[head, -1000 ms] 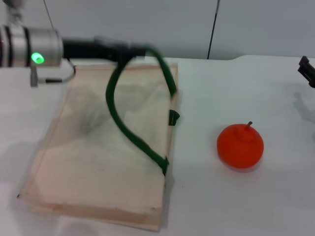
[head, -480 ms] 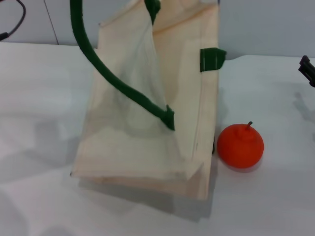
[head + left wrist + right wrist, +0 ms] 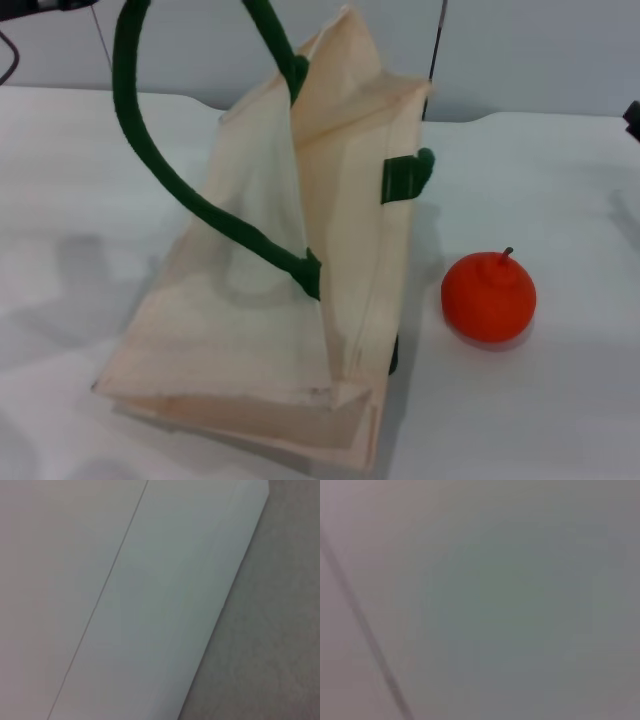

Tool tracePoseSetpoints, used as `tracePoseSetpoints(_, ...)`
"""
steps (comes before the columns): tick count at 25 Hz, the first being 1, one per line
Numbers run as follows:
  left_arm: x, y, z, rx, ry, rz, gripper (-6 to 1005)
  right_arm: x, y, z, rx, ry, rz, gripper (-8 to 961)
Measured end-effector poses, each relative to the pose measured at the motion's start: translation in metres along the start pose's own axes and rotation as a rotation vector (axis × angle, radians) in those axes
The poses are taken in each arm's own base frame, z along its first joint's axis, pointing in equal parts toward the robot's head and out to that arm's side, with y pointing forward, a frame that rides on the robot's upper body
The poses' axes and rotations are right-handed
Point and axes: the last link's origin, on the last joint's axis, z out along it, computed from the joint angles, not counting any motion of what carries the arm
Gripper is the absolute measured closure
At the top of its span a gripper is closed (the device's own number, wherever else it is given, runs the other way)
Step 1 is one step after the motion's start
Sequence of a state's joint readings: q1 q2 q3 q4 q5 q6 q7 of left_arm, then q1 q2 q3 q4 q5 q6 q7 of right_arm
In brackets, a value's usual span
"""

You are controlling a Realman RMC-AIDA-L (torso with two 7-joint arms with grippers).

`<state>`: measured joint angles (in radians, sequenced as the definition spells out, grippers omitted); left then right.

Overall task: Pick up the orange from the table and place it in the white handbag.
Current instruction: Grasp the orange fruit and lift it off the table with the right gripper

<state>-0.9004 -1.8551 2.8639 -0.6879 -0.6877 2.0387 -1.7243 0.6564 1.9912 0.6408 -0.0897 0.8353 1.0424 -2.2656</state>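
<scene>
The orange sits on the white table, right of centre, stem up. The white handbag stands half raised to its left, its bottom on the table and its mouth pulled up and open. Its dark green handle loops up past the top edge of the head view, where my left gripper is out of sight; only a dark bit of the left arm shows. A dark part of my right gripper shows at the right edge, far from the orange. Neither wrist view shows any task object.
A second green handle end sticks out on the bag's right side. A thin dark seam runs down the wall behind the table. Bare tabletop lies around the orange and left of the bag.
The bag, flat on the table a second ago, has been pulled up by its handle and now leans open. The left arm has risen out of view. The orange has not moved.
</scene>
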Motion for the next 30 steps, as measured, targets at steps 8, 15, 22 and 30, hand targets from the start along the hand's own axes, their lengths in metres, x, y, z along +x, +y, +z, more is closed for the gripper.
tracePoseSetpoints(8,0.0,-0.001,0.002,0.005,-0.02,-0.009,866,-0.03,0.022,-0.012,-0.465,0.257,-0.113,81)
tracePoseSetpoints(15,0.0,-0.002,0.009,-0.006,-0.045,-0.016,866,-0.01,0.049,-0.009,-0.588,0.35,-0.2,82)
tracePoseSetpoints(22,0.002,-0.002,0.009,-0.005,-0.042,-0.017,865,0.006,0.055,-0.011,-0.627,0.453,-0.298,83)
tracePoseSetpoints(30,0.001,-0.002,0.009,0.0,-0.041,-0.021,865,0.013,0.068,-0.016,-0.707,0.507,-0.291,85)
